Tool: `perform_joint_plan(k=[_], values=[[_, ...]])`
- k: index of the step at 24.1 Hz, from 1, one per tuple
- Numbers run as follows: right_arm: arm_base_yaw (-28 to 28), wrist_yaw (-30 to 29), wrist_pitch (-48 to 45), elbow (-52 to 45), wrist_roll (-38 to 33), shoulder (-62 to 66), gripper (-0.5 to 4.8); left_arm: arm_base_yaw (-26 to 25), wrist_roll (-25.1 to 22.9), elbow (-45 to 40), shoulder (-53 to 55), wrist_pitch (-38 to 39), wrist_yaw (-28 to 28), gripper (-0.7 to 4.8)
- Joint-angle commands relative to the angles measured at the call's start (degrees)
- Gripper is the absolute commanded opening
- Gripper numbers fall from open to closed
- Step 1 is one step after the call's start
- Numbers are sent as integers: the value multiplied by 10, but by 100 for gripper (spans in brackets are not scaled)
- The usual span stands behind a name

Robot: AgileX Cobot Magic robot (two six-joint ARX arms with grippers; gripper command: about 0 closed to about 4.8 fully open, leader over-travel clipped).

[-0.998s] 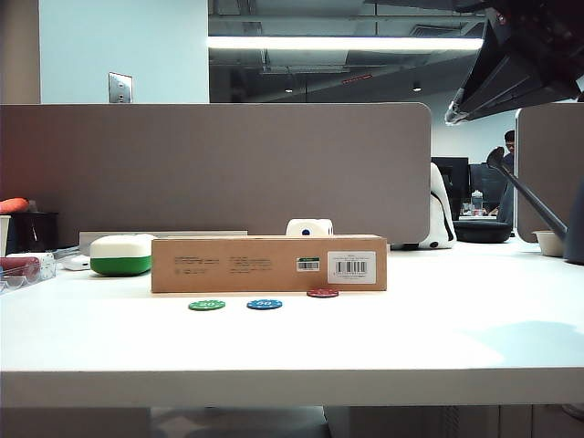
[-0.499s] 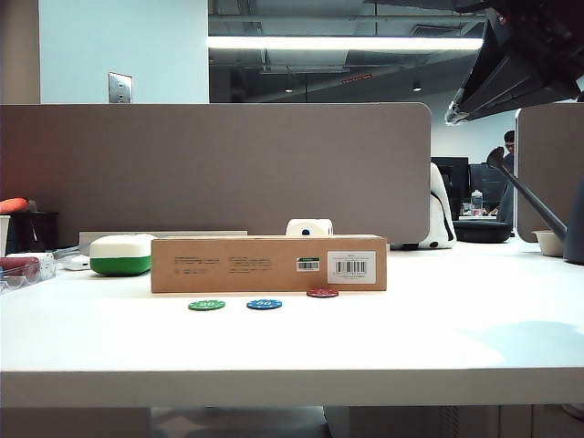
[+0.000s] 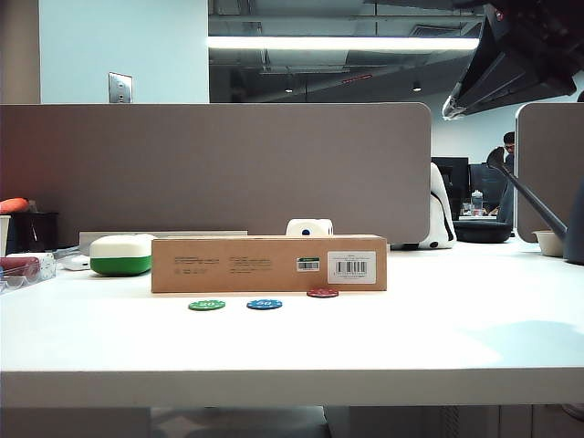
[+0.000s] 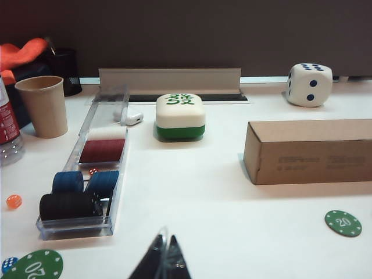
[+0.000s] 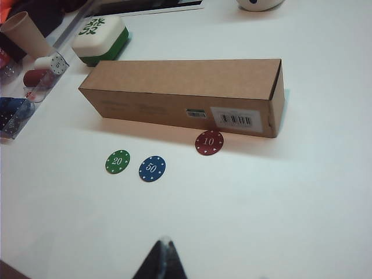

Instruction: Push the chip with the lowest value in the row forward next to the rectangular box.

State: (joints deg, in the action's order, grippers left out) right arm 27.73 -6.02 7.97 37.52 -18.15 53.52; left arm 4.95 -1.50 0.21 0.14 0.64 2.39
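Red chip (image 5: 209, 142) just beside box (image 5: 180, 95); both jaws shut, raised

Looks like an open-plan office: grey fabric desk dividers (image 3: 214, 169) fence off a white desk (image 3: 292, 342), with exposed ceiling ducts and a long strip light (image 3: 342, 43) overhead. Way in the back there's a person (image 3: 508, 146) sitting by dark monitors (image 3: 449, 173). The left gripper (image 4: 161, 261) and right gripper (image 5: 161, 260) both hover above the desk, fingertips together.
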Motion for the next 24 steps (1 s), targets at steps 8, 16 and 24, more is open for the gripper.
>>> perform_joint_plan(k=[8, 16, 24], values=[[0, 2, -22, 2, -1, -1, -6, 0, 0, 2, 0, -33, 0, -5], [0, 28, -22, 1, 0, -1, -6, 0, 0, 2, 0, -30, 0, -5], [0, 33, -22, -21, -1, -1, -6, 0, 0, 2, 0, -29, 0, -5]])
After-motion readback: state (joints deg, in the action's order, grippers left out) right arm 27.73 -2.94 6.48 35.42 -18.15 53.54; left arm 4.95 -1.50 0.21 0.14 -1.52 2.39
